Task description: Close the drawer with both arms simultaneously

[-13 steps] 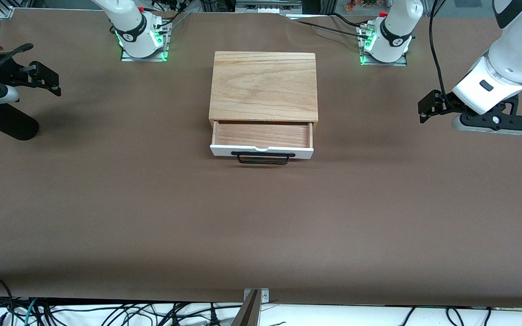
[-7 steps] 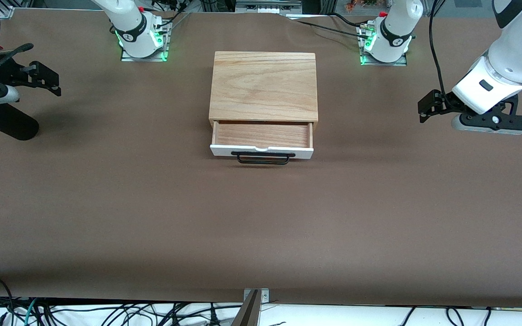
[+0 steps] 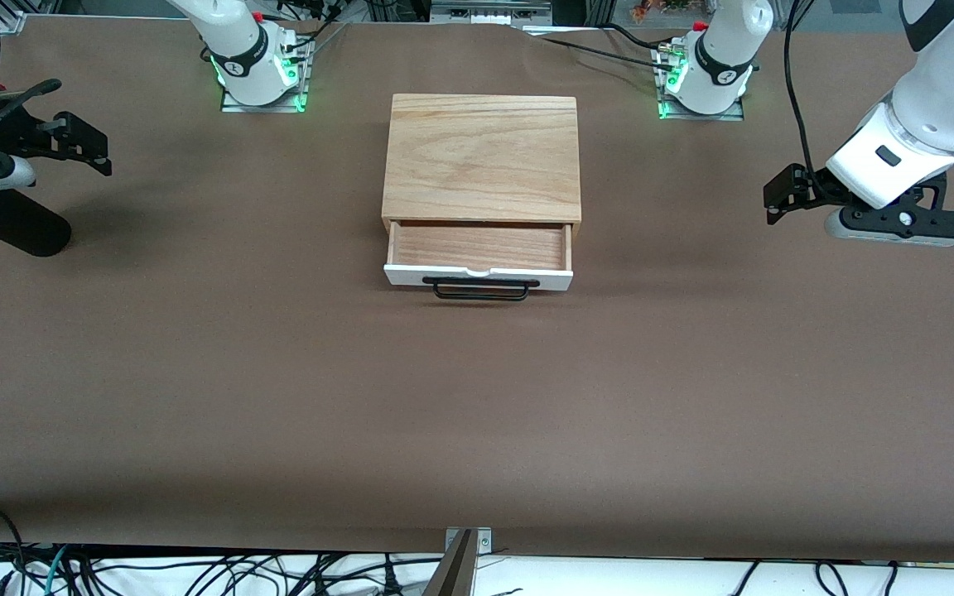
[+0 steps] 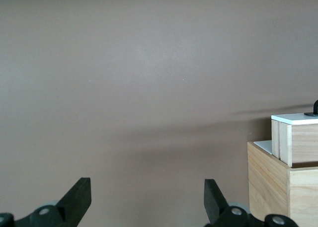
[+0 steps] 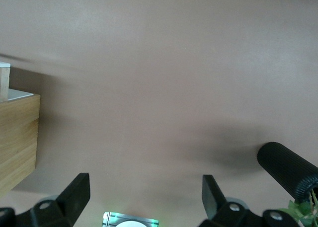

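Note:
The drawer, a shallow wooden tray with a white front and black wire handle, stands pulled out of the light-oak box at the table's middle. The tray is empty. The box and drawer end also show in the left wrist view and the box in the right wrist view. My left gripper is open and empty, up over the table at the left arm's end. My right gripper is open and empty, up over the table at the right arm's end.
Both arm bases stand by the box, farther from the front camera. A black ribbed cylinder lies under the right gripper and shows in the right wrist view. Brown table stretches before the drawer.

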You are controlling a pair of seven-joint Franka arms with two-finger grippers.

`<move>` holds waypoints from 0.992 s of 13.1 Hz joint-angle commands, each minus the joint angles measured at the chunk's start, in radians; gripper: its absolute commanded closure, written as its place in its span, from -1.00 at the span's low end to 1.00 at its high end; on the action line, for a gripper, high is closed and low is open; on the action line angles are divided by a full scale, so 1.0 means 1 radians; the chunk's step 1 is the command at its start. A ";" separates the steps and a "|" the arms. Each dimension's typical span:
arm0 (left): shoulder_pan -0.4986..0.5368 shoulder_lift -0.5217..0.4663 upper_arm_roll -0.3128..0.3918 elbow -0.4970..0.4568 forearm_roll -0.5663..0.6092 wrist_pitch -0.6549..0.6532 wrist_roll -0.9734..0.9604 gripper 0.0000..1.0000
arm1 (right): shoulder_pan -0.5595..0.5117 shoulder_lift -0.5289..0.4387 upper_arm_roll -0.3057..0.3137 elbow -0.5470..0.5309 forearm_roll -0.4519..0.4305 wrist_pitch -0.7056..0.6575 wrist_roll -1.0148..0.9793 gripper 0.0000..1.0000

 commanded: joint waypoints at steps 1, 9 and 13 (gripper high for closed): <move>0.003 0.014 -0.003 0.034 -0.002 -0.023 0.001 -1.00 | 0.001 0.008 0.002 0.025 -0.013 -0.019 0.012 -1.00; 0.003 0.014 -0.003 0.033 -0.002 -0.023 0.001 -1.00 | -0.007 0.007 -0.003 0.025 -0.011 -0.015 0.011 -1.00; 0.003 0.014 -0.005 0.034 -0.002 -0.023 0.001 -1.00 | 0.001 0.019 0.002 0.025 -0.014 -0.014 0.008 -1.00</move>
